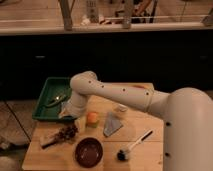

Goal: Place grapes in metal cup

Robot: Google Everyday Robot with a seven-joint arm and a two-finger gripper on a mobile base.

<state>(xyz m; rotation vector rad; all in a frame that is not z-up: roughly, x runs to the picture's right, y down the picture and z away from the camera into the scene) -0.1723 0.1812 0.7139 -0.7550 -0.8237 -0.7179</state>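
Observation:
The grapes (pixel 67 133), a dark knobbly bunch, lie on the wooden table (pixel 145 127) at its left side. My gripper (pixel 70 121) hangs right above them at the end of the white arm, which reaches in from the right and bends down; its tip merges with the bunch. The metal cup (pixel 112 124), small and pale, sits near the table's middle, right of the orange fruit (pixel 92 118). It is well to the right of the gripper.
A green tray (pixel 46 102) with a yellowish item stands at the back left. A wide dark brown bowl (pixel 89 151) is at the front. A grey cloth lies in front of the metal cup. A brush (pixel 132 148) lies at the front right.

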